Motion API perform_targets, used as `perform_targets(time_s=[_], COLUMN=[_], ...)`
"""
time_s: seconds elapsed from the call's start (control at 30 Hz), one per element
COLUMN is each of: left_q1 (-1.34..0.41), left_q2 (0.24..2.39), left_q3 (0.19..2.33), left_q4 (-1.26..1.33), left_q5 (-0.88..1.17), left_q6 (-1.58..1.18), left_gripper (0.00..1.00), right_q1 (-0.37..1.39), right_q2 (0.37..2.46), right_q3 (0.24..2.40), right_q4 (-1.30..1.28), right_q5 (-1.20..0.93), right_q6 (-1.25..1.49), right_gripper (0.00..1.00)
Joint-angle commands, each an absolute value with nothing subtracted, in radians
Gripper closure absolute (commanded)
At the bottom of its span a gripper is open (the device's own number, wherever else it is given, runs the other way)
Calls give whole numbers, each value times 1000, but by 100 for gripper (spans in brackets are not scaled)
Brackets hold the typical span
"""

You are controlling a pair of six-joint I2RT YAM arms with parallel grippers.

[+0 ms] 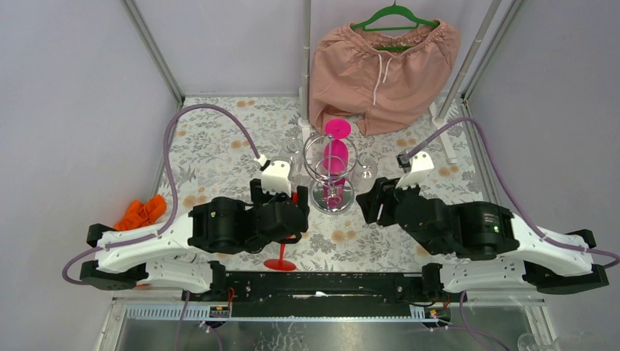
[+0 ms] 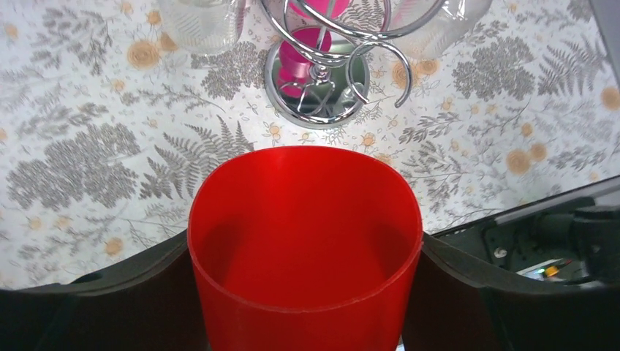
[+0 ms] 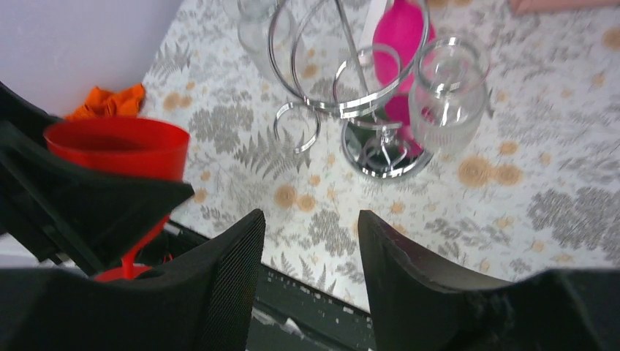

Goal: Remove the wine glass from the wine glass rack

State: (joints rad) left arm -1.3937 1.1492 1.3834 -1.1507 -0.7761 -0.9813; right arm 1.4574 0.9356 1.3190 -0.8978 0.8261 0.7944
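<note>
No text, label, brand, number or sign is showing legibly on anything in any of the three views.

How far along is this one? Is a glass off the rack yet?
Done: the red wine glass is clear of the wine glass rack. In hand: the left gripper is shut on its bowl; the right gripper is open, empty. Left: setting it down and releasing; whether its foot touches the table is unclear. A pink glass hangs on the rack.
</note>
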Motion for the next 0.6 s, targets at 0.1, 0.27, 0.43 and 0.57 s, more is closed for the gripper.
perform_targets(time_s=[0.1,0.27,0.43,0.57], left_q1=[-1490,-1552,-1554,-1554], left_q2=[1218,1316,1276,1152], left_q3=[1443,1546,1562,1538], left_q4=[-997,-834,-646,-567], left_q5=[-869,-923,-800,-665], left_q6=[-631,-306,-31,75], left_gripper=[82,82,83,85], right_q1=[1463,1463,1462,1462], right_q2=[1028,1074,1096,1078], right_q3=[1589,1679,1737,1742], right_q4=[-946,-937,-927,-888], right_q5=[953,997,1019,1007], right_q6=[622,565,516,467], right_gripper=[42,41,41,41])
